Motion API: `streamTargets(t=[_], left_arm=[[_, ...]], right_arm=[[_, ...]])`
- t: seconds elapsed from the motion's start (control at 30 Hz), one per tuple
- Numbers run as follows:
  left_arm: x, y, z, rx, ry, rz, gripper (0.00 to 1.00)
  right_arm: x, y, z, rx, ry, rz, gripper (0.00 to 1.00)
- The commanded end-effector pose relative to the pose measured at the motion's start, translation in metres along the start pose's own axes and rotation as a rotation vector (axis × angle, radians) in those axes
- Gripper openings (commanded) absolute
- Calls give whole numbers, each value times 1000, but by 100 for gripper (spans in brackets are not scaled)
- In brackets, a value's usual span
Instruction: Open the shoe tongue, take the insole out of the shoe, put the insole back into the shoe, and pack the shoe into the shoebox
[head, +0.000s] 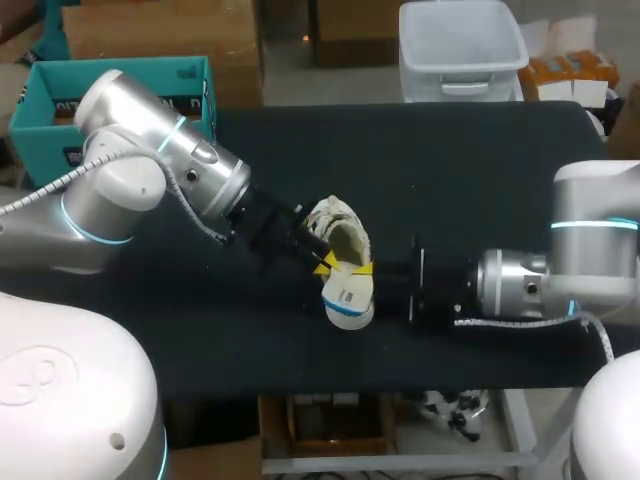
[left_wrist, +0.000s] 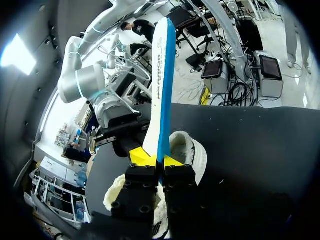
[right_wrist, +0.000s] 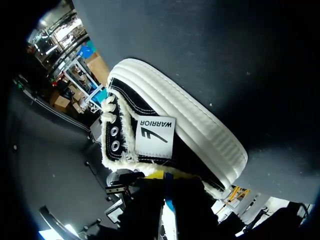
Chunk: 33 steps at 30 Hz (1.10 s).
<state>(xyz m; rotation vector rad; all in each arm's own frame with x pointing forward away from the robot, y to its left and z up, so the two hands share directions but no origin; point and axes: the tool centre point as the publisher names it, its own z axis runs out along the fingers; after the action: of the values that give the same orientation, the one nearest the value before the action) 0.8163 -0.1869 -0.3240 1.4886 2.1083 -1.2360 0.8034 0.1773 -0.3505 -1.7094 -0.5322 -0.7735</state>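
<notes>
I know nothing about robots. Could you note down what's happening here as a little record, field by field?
Left gripper: shut on the insole
Insole: white on one face, blue on the other, out of the shoe
Shoe: black, white sole, fleecy lining, between the two grippers
Right gripper: at the shoe's collar; grip unclear
Surface: dark table
Stage: insole out, not yet put back
</notes>
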Motion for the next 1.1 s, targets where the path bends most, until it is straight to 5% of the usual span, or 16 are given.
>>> streamTargets(t=[0.03, 0.33, 0.5, 0.63, 0.7, 1.1], left_arm=[[-6, 2, 7, 1, 20, 10, 0], [-2, 11, 6, -9, 51, 29, 0], [2, 12, 1, -6, 42, 30, 0], [4, 12, 0, -4, 31, 34, 0], [5, 12, -1, -2, 27, 34, 0], [3, 7, -2, -2, 18, 33, 0]], right_arm=[[-2, -3, 7, -2, 13, 1, 0], [-4, -1, 9, -4, 13, 11, 0], [-3, -4, 9, -11, 3, 18, 12], [-3, -7, 7, -19, -6, 23, 40], [-3, -10, 5, -27, -11, 27, 45], [-10, -23, -14, -87, -16, 36, 35]])
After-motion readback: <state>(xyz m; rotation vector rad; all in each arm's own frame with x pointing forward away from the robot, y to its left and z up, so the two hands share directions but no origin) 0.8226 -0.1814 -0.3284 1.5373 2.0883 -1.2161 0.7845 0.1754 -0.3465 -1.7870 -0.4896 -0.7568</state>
